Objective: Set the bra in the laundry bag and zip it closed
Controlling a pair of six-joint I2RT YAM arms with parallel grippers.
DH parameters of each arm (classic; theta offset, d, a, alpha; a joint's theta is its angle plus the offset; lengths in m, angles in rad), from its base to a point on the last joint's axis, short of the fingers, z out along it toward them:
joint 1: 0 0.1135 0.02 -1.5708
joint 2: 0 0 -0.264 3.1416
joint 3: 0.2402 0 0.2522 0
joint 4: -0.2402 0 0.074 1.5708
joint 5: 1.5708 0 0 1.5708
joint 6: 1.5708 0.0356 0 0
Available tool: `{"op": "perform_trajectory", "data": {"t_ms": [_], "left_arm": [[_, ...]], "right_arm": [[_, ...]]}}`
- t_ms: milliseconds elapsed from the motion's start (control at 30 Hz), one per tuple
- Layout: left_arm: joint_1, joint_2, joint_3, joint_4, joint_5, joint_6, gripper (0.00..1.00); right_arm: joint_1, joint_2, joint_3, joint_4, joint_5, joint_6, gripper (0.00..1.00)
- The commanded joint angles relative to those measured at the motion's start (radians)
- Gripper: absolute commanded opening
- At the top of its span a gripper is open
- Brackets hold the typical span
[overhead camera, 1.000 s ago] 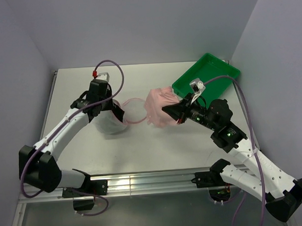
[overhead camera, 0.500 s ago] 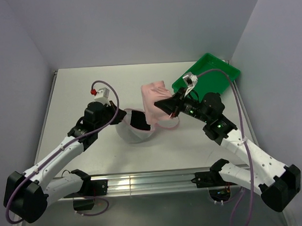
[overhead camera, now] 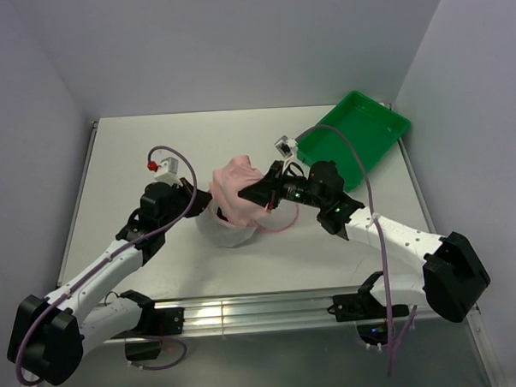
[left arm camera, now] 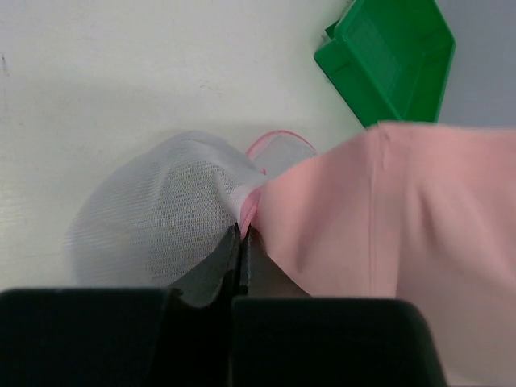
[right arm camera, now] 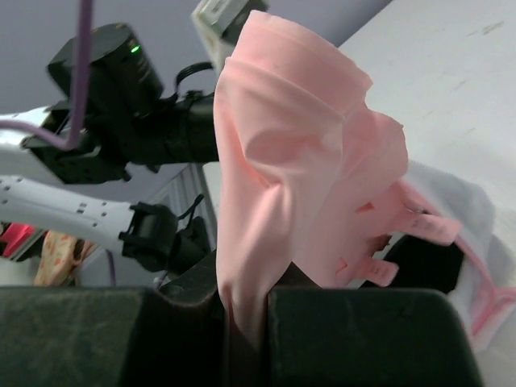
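The bra (overhead camera: 235, 188) is bunched into a pink wad above the middle of the surface (overhead camera: 136, 156), pinched in the right jaws. The right wrist view shows the cloth clamped between closed fingers, with labels and a thin strap hanging loose below it. It sits right over the mouth of the bag (overhead camera: 228, 234), touching it or nearly so. None of it looks properly inside yet, though the bra hides much of the opening.

The bag lies on the surface just near of the bra, a limp white mesh pouch. The left jaws are shut on its edge, and in the left wrist view mesh and pink rim are nipped together between the fingertips. That grip seems meant to lift the rim and hold the mouth open toward the right, where the bra comes in.

The tray (overhead camera: 358, 133) stands at the far right, well apart, and plays no part here.

I judge this to be the insertion step, roughly midway through the task, with the zipping not begun. The next move calls for pushing the wad down and left into the pouch. The risks are that the soft mesh folds shut under the push, or that the strap hangs outside and fouls the zip.
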Motion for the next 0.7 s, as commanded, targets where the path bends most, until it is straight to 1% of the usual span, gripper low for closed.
{"op": "perform_trajectory", "data": {"t_ms": [0,100,167,233,333,467,667], "left_arm": [[0.012,-0.027,-0.003,0.056,-0.006,-0.021,0.00],[0.012,-0.024,-0.003,0.058,-0.011,-0.027,0.00],[0.012,-0.025,-0.006,0.062,-0.011,-0.032,0.00],[0.012,-0.025,-0.008,0.069,0.000,-0.035,0.00],[0.012,-0.025,-0.011,0.075,0.018,-0.041,0.00],[0.012,-0.041,-0.020,0.073,0.022,-0.038,0.00],[0.014,-0.067,-0.029,0.070,0.046,-0.040,0.00]], "right_arm": [[0.038,-0.064,-0.006,0.087,-0.038,-0.016,0.00],[0.050,-0.115,-0.054,0.068,-0.053,-0.028,0.00],[0.052,-0.130,-0.069,0.070,-0.082,-0.027,0.00],[0.053,-0.135,-0.086,0.068,-0.078,-0.033,0.00],[0.053,-0.086,-0.086,0.051,-0.053,-0.042,0.00],[0.053,0.027,-0.062,0.041,-0.015,-0.037,0.00],[0.053,0.178,0.067,-0.070,0.079,-0.065,0.00]]}}
